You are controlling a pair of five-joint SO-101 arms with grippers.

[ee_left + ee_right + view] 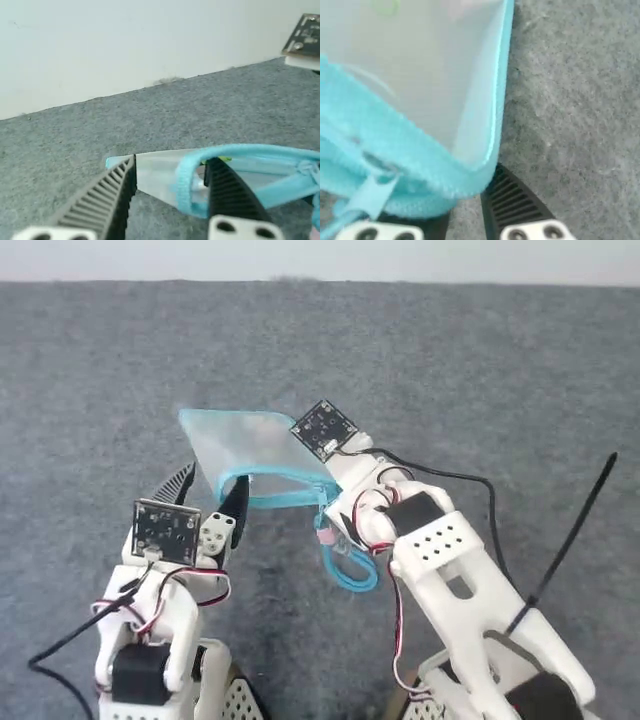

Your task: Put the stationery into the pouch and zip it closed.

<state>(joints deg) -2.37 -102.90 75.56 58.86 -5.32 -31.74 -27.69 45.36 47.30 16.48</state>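
Observation:
The translucent pouch (245,445) with cyan zip trim lies mid-table, its mouth facing the arms. My left gripper (213,480) is open at the pouch's left end. In the left wrist view, one left finger (227,192) sits inside the cyan rim (186,177) and the other finger (112,192) is outside, so my left gripper (172,167) straddles the pouch wall. My right gripper (330,508) is shut on the pouch's right zip end, and the pouch corner (470,175) runs down between its fingers (512,210). The zip pull (365,195) hangs nearby. Something green (222,160) shows inside the pouch.
A cyan wrist loop (352,572) and a small pink piece (325,535) trail from the pouch's right end under the right arm. Grey carpet-like cloth (450,360) covers the table. A white wall (125,45) stands beyond the far edge.

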